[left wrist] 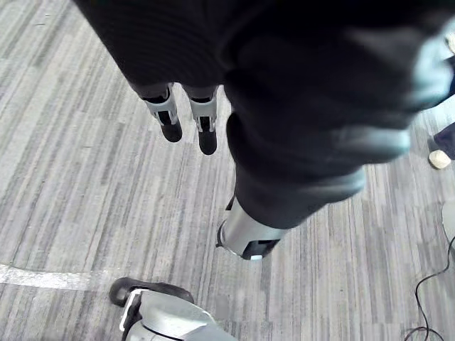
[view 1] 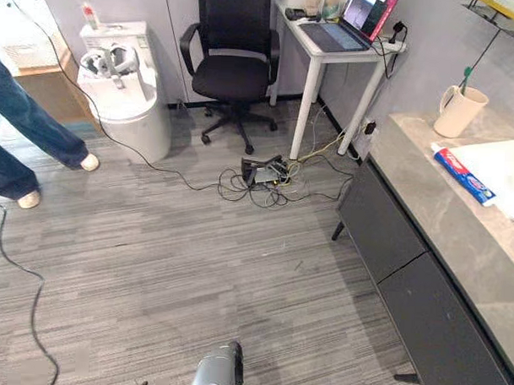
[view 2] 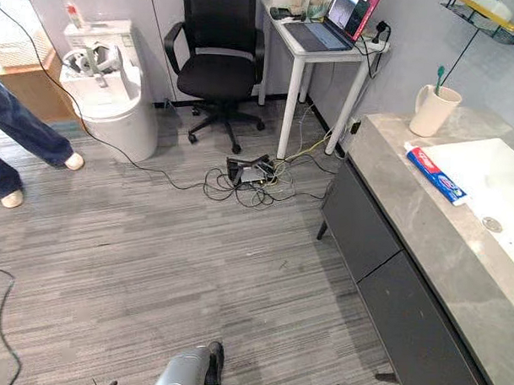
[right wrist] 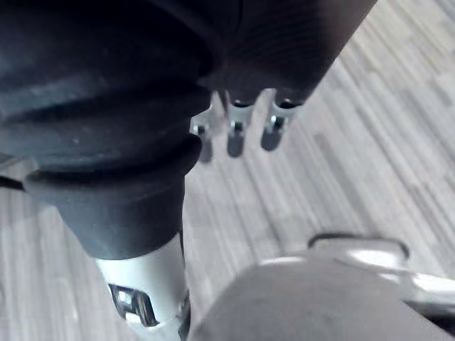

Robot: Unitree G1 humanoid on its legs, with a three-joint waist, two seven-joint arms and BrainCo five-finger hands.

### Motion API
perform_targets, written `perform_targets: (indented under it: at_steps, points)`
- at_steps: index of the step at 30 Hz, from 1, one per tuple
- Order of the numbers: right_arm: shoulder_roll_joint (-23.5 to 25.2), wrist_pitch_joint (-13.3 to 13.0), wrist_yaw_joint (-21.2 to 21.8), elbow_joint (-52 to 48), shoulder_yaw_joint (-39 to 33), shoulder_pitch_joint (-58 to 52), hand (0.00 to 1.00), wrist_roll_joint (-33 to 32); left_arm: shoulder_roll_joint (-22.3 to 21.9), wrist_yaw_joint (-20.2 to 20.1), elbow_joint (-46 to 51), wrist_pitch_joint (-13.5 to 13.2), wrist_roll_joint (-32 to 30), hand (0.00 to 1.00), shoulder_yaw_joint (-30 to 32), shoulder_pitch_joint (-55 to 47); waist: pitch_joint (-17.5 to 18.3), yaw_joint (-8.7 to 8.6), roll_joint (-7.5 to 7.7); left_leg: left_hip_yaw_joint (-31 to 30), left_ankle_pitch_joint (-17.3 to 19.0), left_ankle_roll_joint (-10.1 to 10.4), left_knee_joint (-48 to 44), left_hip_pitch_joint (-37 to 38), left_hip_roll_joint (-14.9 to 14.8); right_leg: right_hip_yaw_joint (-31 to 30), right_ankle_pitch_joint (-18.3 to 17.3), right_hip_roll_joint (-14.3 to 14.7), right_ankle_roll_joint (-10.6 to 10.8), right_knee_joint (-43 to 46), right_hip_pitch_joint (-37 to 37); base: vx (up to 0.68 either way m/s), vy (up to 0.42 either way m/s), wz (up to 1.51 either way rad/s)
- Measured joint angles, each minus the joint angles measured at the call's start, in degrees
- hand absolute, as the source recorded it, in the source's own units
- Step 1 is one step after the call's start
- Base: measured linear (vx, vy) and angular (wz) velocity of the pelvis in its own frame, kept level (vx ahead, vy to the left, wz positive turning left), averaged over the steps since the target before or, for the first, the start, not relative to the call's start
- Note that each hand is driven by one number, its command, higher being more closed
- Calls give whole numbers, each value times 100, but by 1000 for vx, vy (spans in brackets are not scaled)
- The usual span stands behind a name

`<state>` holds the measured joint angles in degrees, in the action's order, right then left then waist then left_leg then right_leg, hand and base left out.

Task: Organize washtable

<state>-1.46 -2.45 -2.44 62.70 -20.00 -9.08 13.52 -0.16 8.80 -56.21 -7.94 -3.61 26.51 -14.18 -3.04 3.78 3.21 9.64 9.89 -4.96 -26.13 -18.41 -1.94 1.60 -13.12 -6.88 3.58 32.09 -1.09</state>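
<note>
Mug (view 2: 432,110) holding toothbrush (view 2: 439,78) on washtable (view 2: 424,241), toothpaste (view 2: 435,174) nearby, left hand (left wrist: 169,114) and right hand (right wrist: 237,135) fingers straight, empty

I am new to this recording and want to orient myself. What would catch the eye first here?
First comes the grey washtable on the right, with a cream mug holding a toothbrush and a toothpaste tube lying beside the white basin. Farther off are a black office chair and a tangle of cables on the floor.

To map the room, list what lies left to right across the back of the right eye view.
Person's legs, toilet, office chair, white desk, cup, wire shelf.
</note>
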Motion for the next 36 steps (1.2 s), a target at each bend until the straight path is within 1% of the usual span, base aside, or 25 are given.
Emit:
perform_targets:
  at_steps: [1,2,3,4,5,7,10,12,15,16,18,19,20,21,23,25,26,28,29,30,31,32,33,34,36]
  points:
    - [20,-24,0,-11,-42,-3,0,-2,8,-1,-4,6,0,0,-11,13,-38,-18,-6,0,75,-41,47,188,55,-32,257,-64,20,647,246,409,292,-1]
    - [16,-99,18,-42,-100,3,0,-2,46,1,-12,23,-1,0,-81,32,-99,-132,-47,-14,170,-110,136,573,140,-19,451,-155,6,1830,650,385,234,23]
    - [14,-110,37,-78,-87,2,0,0,64,-3,-9,22,-2,0,-131,44,-105,-190,-54,-59,205,-152,248,1001,190,30,357,-152,-40,2572,916,374,203,29]
    - [40,-115,38,-84,-75,-3,0,0,64,-6,-13,20,-3,0,-134,47,-110,-212,-56,-46,203,-152,349,1203,196,95,288,-123,-70,2704,1011,299,150,28]
    - [42,-154,44,-147,-69,-21,0,1,52,-15,3,15,-13,0,-125,59,-102,-289,-71,-43,273,-160,618,1625,200,324,121,-108,-121,2625,1221,337,127,21]
    - [49,-165,60,-241,-67,-40,0,6,49,-49,-4,21,-96,0,-113,174,-109,-302,-77,-41,405,-136,940,2004,204,618,-71,-28,-106,2041,1671,308,77,12]
    - [51,-138,47,-353,-21,-114,0,3,31,-110,-2,27,-205,0,-109,213,-116,-352,-114,-35,664,17,988,2276,91,950,-57,160,-103,393,2064,304,-3,8]
    - [45,-108,48,-387,-12,-132,0,6,17,-108,0,48,-279,0,-107,213,-120,-359,-135,-1,899,157,987,2512,-19,942,110,284,-234,-444,2075,407,-70,0]
    - [45,-92,44,-446,16,-198,0,12,-87,-120,19,107,-382,0,142,171,-75,-495,-182,236,1300,638,1129,3073,-306,965,354,376,-457,-675,2001,593,-175,2]
    - [39,-62,44,-541,28,-287,0,26,-171,-126,50,111,-388,0,273,56,53,-518,-235,303,1277,827,876,3136,-459,964,637,536,-534,-736,1921,665,-229,-12]
    - [-56,34,106,-517,31,-288,0,54,-237,-135,91,133,-402,0,466,50,156,-498,-379,210,1184,1037,-727,2511,-888,929,561,833,-747,-531,1910,548,-189,-46]
    - [-123,58,137,-563,31,-309,0,57,-348,-135,133,148,-407,0,584,49,212,-460,-464,-114,587,1038,-2349,1699,-1236,884,379,1112,-878,-554,1829,569,-202,-74]
    - [-163,67,131,-571,31,-292,0,60,-408,-146,179,148,-410,0,645,85,193,-396,-539,-315,422,1014,-3356,1173,-1469,759,294,1314,-976,-576,1759,808,-283,-106]
    - [-180,100,119,-533,24,-227,0,52,-409,-147,189,161,-409,0,738,140,90,-287,-532,-301,443,1007,-4127,788,-1709,562,252,1510,-1043,-650,1514,672,-231,-99]
    - [-119,135,83,-471,24,-181,0,43,-349,-133,209,189,-405,0,793,149,0,-277,-393,-369,460,1024,-4383,468,-1671,165,239,1588,-1065,-920,995,616,-151,-103]
    - [-97,131,18,-418,35,-99,0,34,-311,-126,204,191,-405,0,776,144,-31,-281,-292,-401,470,1018,-4016,264,-1542,-280,241,1582,-1056,-1211,556,478,6,-109]
    - [-108,133,-2,-382,52,-13,0,39,-318,-125,204,191,-405,0,771,153,-45,-264,-266,-428,522,1013,-3482,141,-1489,-617,226,1591,-975,-1379,338,408,155,-129]
    - [-95,131,-9,-369,72,179,0,14,-333,-117,183,185,-390,0,800,160,-49,-243,-241,-552,758,1219,-2319,75,-1330,-1267,157,1576,-828,-1506,155,358,258,-146]
    - [-88,123,-12,-318,56,266,0,10,-336,-116,148,184,-376,0,806,157,-46,-195,-230,-732,748,1220,-1518,118,-1247,-1624,162,1572,-699,-1531,166,239,369,-227]
    - [-98,86,-15,-270,58,389,0,9,-450,-100,126,181,-374,0,899,157,11,-51,-358,-945,435,1177,68,441,-1352,-1895,244,1658,-409,-1639,290,199,379,-251]
    - [-55,49,-17,-272,59,418,0,9,-511,-98,105,184,-374,0,989,141,40,11,-428,-683,-6,1338,266,577,-1527,-1813,228,1611,-324,-1760,292,155,412,-309]
    - [195,39,-35,-268,14,397,0,2,-489,-10,90,216,-370,0,1186,87,100,23,-253,125,31,1284,447,947,-1617,-1389,211,1171,-284,-2031,350,104,337,-259]
    - [330,48,-23,-311,-76,346,0,-12,-462,43,106,231,-376,0,1174,64,134,-2,-204,649,60,1298,575,1212,-1693,-1144,360,912,-97,-2247,361,80,411,-299]
    - [360,30,-22,-352,-210,289,0,-124,-382,75,89,245,-379,0,998,146,139,-14,-201,1224,103,1299,701,1523,-1789,-1247,777,744,168,-2425,463,12,283,-226]
    - [494,36,-61,-421,-509,250,0,-292,-165,76,32,239,-411,0,693,325,171,-47,-146,1952,110,1303,856,1872,-1780,-1798,1504,656,462,-2482,659,-12,231,-192]
